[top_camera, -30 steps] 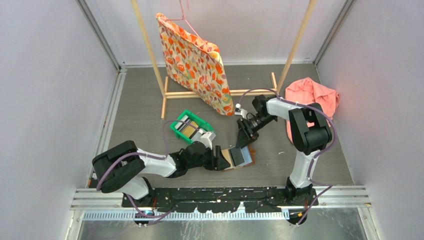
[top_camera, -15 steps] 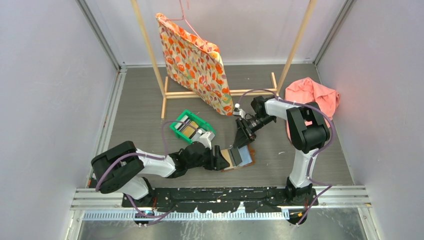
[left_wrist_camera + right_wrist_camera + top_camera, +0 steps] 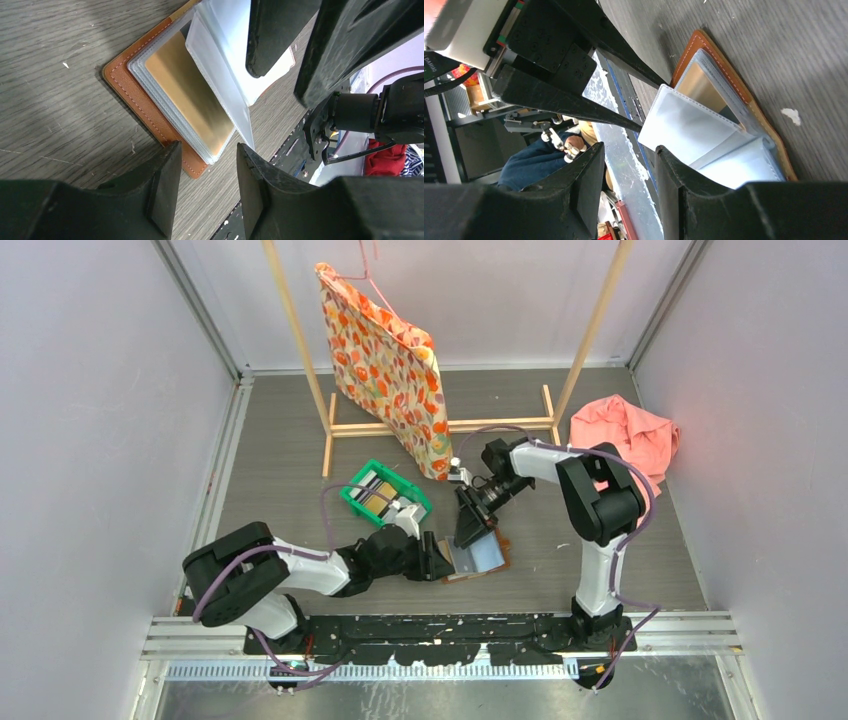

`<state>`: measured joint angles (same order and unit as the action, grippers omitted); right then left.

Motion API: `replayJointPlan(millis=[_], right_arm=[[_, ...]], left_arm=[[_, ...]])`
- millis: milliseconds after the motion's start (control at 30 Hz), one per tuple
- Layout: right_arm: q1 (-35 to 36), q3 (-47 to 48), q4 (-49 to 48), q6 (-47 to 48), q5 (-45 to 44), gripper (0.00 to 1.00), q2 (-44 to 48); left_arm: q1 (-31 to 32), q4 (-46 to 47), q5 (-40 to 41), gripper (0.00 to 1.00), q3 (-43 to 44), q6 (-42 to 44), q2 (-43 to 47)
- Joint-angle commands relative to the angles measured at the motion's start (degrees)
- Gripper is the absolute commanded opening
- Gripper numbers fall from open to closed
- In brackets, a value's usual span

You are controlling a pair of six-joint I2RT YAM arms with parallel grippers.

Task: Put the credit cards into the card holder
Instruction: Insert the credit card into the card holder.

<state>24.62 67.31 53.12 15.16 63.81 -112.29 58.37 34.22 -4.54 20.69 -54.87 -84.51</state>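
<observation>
The card holder (image 3: 480, 558) lies open on the table (image 3: 270, 460), near the front edge between my two arms; its clear sleeves are fanned, and one leaf (image 3: 689, 125) stands raised. A gold card (image 3: 190, 100) sits in the top flat sleeve and a light blue one (image 3: 744, 167) on the other half.

The left gripper (image 3: 207, 155) is low at the holder's near corner, fingers apart with nothing clamped that I can see; the raised leaf runs down against one finger. The right gripper (image 3: 629, 152) hovers over the far side, fingers apart too, crowding the same leaf.

Behind the left gripper, a green bin (image 3: 352, 492) holds more cards (image 3: 375, 498), gold and dark edges showing. Further back a floral bag (image 3: 385, 360) hangs on a wooden rack (image 3: 440, 427); a pink cloth (image 3: 625, 435) lies to the right. I cannot read the cropped motor label (image 3: 430, 65).
</observation>
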Motion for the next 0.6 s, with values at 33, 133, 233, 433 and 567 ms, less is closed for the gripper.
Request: replayJointPlan(millis=[33,133,233,433,567], right_arm=[[0.7,2.39,0.13,-0.26,0.89,0.47,-1.19],[0.7,2.91,1.1,1.13,-0.44,0.47,-0.74],[0.69,3.4,1.89,2.72,-2.28,0.46,0.28],[0.6,4.79,4.36,8.08,-8.48,0.41,4.26],[0.47,4.76,5.43,12.83,-14.19,0.4,10.69]], left_arm=[[-0.53,2.56,0.87,0.45,-1.29,0.03,1.61],[-0.61,-0.89,0.85,0.45,-1.29,0.26,4.49],[-0.6,-7.14,0.97,0.46,-0.99,0.91,9.11],[-0.63,-24.83,3.04,0.48,1.21,4.44,24.26],[-1.7,-37.04,7.39,0.55,4.77,9.69,34.53]])
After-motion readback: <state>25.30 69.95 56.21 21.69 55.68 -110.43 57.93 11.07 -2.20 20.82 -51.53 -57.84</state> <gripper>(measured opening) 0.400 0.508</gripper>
